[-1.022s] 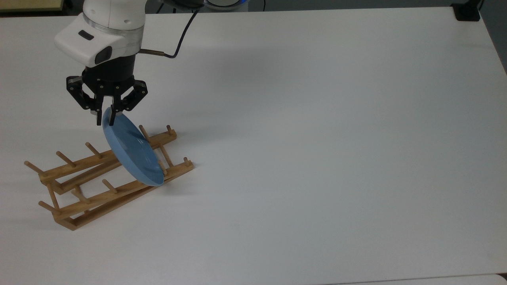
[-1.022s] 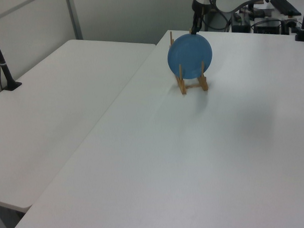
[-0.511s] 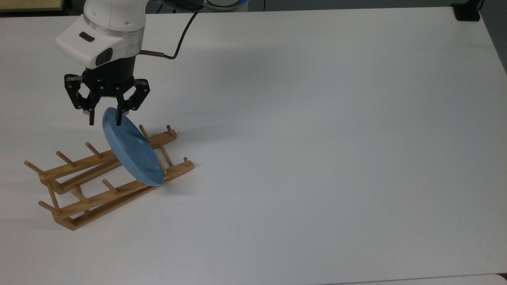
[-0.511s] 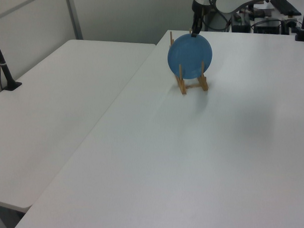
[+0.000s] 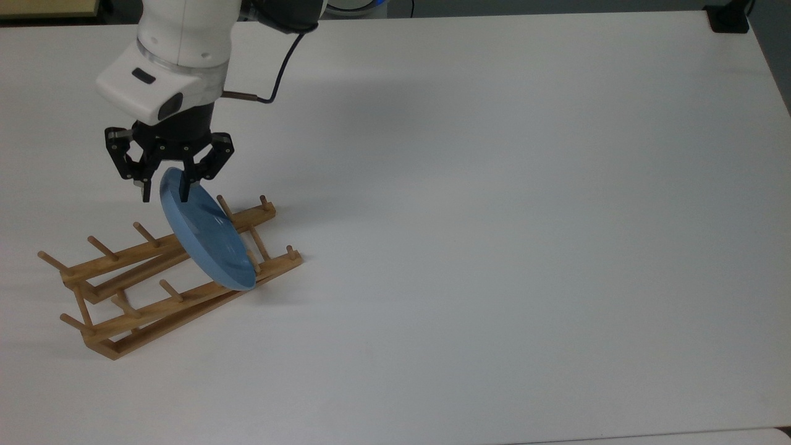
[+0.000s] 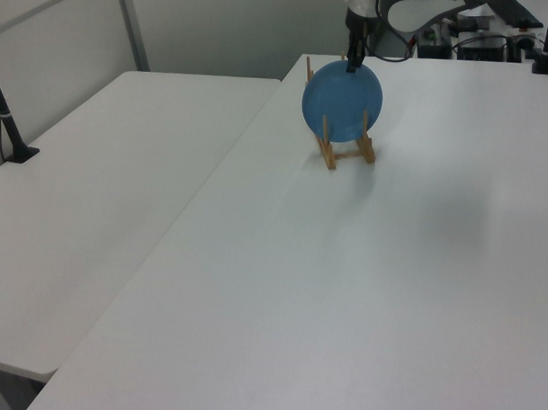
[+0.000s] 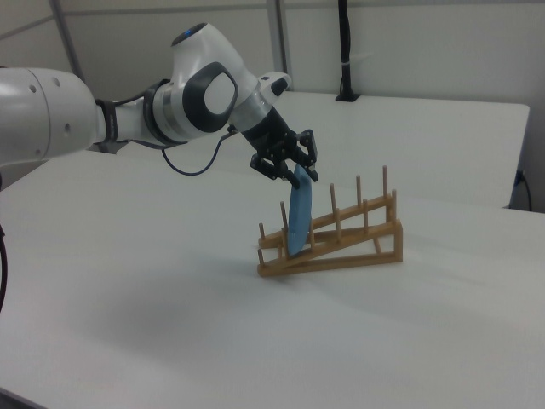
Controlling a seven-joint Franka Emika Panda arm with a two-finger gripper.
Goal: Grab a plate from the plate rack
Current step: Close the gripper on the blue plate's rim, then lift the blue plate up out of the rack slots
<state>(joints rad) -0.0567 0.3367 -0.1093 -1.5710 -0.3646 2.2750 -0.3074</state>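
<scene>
- Top view: a white tabletop (image 5: 494, 185) fills the frame. At the left, the plate rack (image 5: 167, 278) lies slantwise, its pegs pointing up. The plate (image 5: 207, 238), light blue, stands on edge in a slot near the rack's right end, leaning toward the upper left of the frame. The gripper (image 5: 164, 188), black under a white arm, hangs at the upper left. Its jaws are spread apart and straddle the plate's top rim, one finger on each face, with nothing clamped.
- Left view: in the upper middle of the frame the plate (image 6: 342, 100) faces the camera as a full blue disc, seated between two pegs of the plate rack (image 6: 346, 152). A dark fingertip of the gripper (image 6: 351, 65) meets the rim at the top.
- Right view: the plate (image 7: 299, 211) appears edge-on, a thin blue sliver, nearly upright, at the low left end of the sloping plate rack (image 7: 336, 243). The gripper (image 7: 295, 175) reaches down from the upper left onto its top edge.
- Judgement: the step in hand is closing on the rim. It would go best with the fingers deep enough over the raised rim, closed squarely, then lifted along the pegs so the plate does not snag or drag the rack.
</scene>
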